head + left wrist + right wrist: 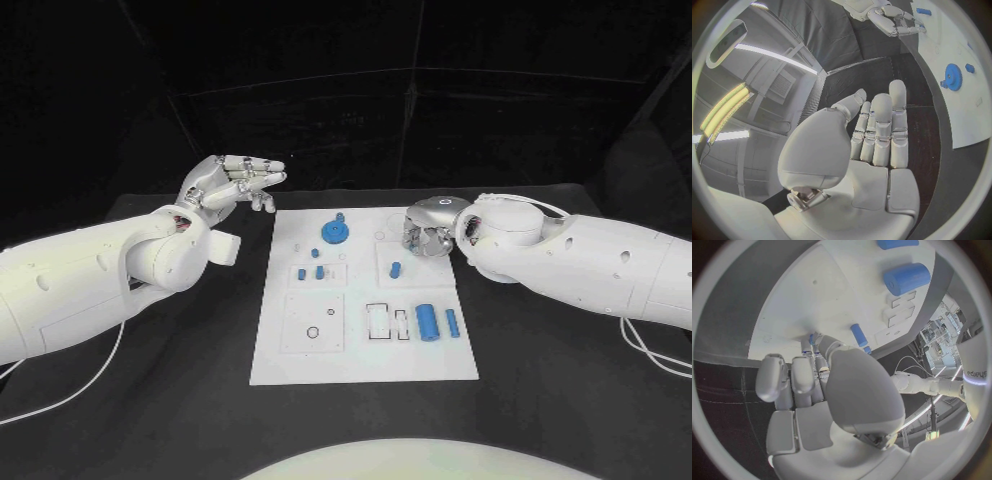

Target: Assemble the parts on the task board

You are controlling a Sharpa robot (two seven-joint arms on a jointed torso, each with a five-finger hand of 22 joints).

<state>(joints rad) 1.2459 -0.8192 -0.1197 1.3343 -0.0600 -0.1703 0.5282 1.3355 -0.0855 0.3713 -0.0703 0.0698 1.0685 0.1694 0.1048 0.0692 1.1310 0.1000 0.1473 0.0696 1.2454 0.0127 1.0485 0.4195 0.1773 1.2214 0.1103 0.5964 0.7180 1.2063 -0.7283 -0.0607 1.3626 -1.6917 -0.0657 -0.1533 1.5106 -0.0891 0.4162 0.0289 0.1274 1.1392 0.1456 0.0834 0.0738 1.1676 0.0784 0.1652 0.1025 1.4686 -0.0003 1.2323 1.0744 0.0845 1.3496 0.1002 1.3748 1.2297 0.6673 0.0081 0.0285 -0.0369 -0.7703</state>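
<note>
- The black surface [173,400] carries the white task board [361,350], which lies in the middle between the two arms.
- The left robot hand [231,182] hangs above the surface just beyond the board's far left corner; its fingers are straight and close together, released, holding and touching nothing. The left wrist view [879,135] shows the same flat palm with the fingers side by side.
- The right robot hand [428,228] reaches down onto the far right part of the board, fingers curled together with the tips on or just above the plate [817,347]; whether a part is pinched there is hard to make out, as the fingers cover the spot.
- A blue gear [335,232] lies on the far middle of the board.
- A large blue cylinder [427,321] and a slimmer blue peg [451,322] lie side by side on the near right part.
- Small blue pieces [319,271] sit in the left middle, another [395,268] just near the right hand.
- No writing on the board can be read.
</note>
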